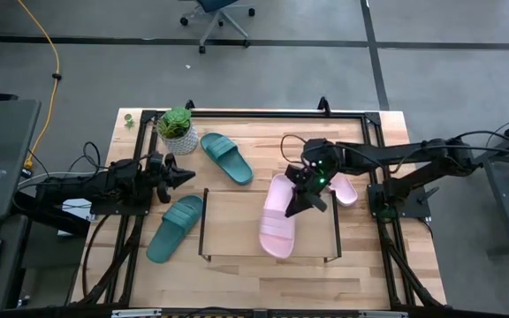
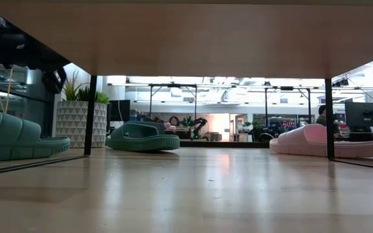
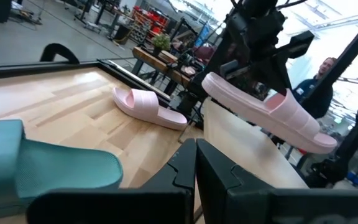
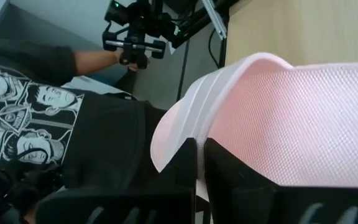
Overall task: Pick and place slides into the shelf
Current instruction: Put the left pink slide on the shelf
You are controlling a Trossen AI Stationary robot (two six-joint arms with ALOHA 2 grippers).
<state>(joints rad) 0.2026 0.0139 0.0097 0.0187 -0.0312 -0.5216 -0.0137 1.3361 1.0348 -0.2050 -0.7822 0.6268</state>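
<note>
Overhead, right gripper has its jaws clamped on a pink slide over the shelf; from the left wrist it hangs tilted, so I'd level it before lowering; left gripper waits with jaws together.

Wooden table — shelf, potted plant, two teal slides, two pink slides.

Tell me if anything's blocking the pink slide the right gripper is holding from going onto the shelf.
Nothing visible does. The right gripper holds the pink slide above the shelf, whose wood top looks bare beneath it. The other slides lie outside its frame.
</note>
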